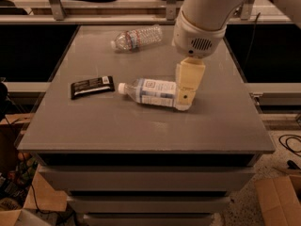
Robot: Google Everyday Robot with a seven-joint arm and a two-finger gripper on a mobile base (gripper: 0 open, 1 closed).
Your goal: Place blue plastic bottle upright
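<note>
The blue plastic bottle [150, 92] lies on its side near the middle of the grey table [141, 131], white cap pointing left, pale label with a small square mark facing up. My gripper [184, 102] hangs from the white arm and covers the bottle's base end at its right side. The cream finger [189, 83] stands in front of the bottle's bottom, so that end is hidden.
A smaller ribbed clear bottle [136, 37] with a red-white label lies on its side at the back of the table. A flat black packet [92, 86] lies to the left of the blue bottle. Cardboard boxes [280, 200] sit on the floor at the right.
</note>
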